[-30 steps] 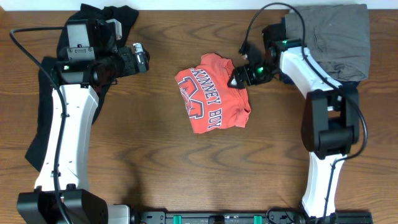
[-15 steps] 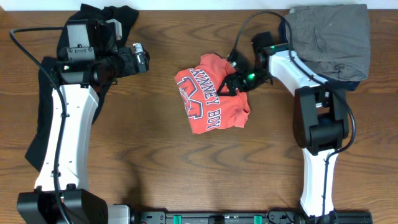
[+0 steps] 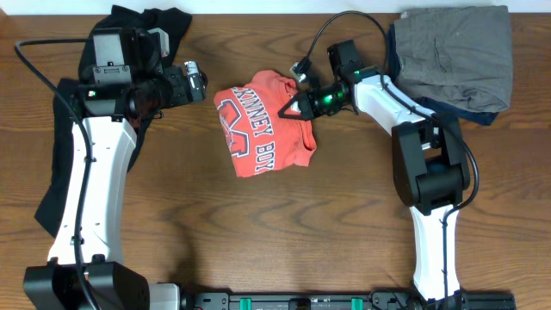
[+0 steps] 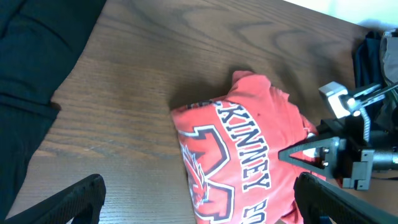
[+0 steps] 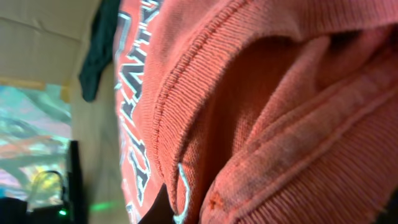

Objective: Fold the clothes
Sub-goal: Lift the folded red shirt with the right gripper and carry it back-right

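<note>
Brown wood table (image 3: 172, 241) runs under both arms. At the far left we see the black garment (image 3: 52, 189) lying loose and rumpled beneath the left arm, not folded at all. That arm reaches up the left side and bends so the left gripper (image 3: 196, 80) points right toward the middle. Its jaws stand wide with nothing between them. In the middle lies the shirt (image 3: 263, 129), bunched into a rough, skewed packet with the lettering up. We judge it half folded at best, with uneven edges and a lump at the upper right. On that edge the right gripper (image 3: 299, 105) is closed, pinching a fold of red cloth that fills its wrist view. The right arm rises from its base, then bends left and low across the table. At the upper right sits a grey pile (image 3: 452, 52), seemingly folded already. We reckon the shirt needs squaring and the black garment is untouched.
</note>
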Robot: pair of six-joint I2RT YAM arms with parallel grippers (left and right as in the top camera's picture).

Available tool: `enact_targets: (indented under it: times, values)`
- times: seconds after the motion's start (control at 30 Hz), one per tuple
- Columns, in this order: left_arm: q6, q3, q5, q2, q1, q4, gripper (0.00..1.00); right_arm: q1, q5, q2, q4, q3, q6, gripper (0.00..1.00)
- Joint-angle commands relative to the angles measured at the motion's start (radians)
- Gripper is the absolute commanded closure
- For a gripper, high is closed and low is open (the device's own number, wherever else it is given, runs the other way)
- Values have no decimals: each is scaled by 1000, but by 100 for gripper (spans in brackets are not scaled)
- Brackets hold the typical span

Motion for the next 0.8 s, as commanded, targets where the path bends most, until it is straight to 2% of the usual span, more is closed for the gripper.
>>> enact_targets:
  times: [0.0, 0.37, 0.77]
  values:
    - [9, -11, -13, 11, 2, -4, 2, -31, -98, -33, 28, 6, 82, 99]
    - [9, -11, -13, 11, 2, -3, 2, -146, 39, -256, 114, 8, 294, 99]
    - [9, -11, -13, 11, 2, -3, 2, -371, 408, -506, 145, 8, 521, 99]
